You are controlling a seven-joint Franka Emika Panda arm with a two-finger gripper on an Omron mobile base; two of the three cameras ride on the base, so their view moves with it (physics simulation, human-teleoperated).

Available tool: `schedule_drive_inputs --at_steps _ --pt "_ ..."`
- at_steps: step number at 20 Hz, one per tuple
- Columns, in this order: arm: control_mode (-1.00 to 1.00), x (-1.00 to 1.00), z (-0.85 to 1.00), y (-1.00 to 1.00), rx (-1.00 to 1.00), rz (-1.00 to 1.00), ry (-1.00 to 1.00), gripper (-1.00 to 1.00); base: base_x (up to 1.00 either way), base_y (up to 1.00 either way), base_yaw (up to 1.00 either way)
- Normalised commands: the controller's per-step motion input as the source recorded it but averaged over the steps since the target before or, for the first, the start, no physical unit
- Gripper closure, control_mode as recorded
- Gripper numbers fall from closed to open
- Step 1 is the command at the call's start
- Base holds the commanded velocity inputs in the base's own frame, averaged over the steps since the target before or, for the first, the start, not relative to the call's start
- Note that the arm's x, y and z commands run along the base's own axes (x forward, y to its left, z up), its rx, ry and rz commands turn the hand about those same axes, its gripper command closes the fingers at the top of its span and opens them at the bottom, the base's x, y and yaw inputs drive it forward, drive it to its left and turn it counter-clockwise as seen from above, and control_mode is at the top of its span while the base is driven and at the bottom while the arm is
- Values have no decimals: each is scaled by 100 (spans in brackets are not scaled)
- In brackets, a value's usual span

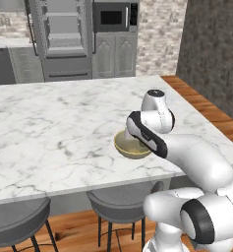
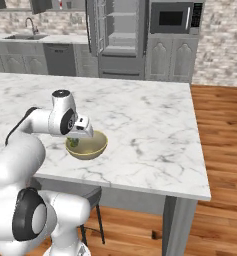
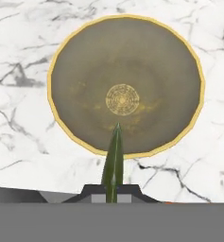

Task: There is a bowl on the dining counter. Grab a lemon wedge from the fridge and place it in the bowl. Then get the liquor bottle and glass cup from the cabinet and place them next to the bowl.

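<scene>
Gripper point(image 3: 112, 188) clamps narrowly on the lemon wedge point(image 3: 113, 158), a thin green sliver standing edge-on between the tips, directly above the bowl point(image 3: 85, 71) on the dining counter point(image 1: 49, 123). Seen from the hand, the bowl lies straight below, its patterned centre just ahead of the wedge's point, and nothing rests inside it yet. From the right base view the hand point(image 2: 80, 127) hangs over the near rim of the bowl point(image 2: 92, 147), with a speck of green, likely the wedge point(image 2: 73, 142), at its tips. The step in hand appears to be the drop: the lemon is fetched and poised but not yet released. Next, the jaws need only part, perhaps after a slight lowering, so the wedge falls within the rim. Far beyond the gripper, across the marble, the fridge point(image 2: 117, 35) stands open. Bottle and cup have yet to be fetched.
</scene>
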Motion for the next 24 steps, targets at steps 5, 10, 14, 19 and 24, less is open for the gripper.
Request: schedule_drive_inputs --at_steps 5,10,14,19,24 --pt "-100 36 -34 2 0 0 0 100 0 0 0" --pt "-100 54 -8 0 0 0 0 100 0 0 0" --pt "-100 44 -22 0 0 0 0 100 0 0 0" --pt "-100 25 -37 0 0 0 0 100 0 0 0" --pt "-100 21 -27 0 0 0 0 100 0 0 0"
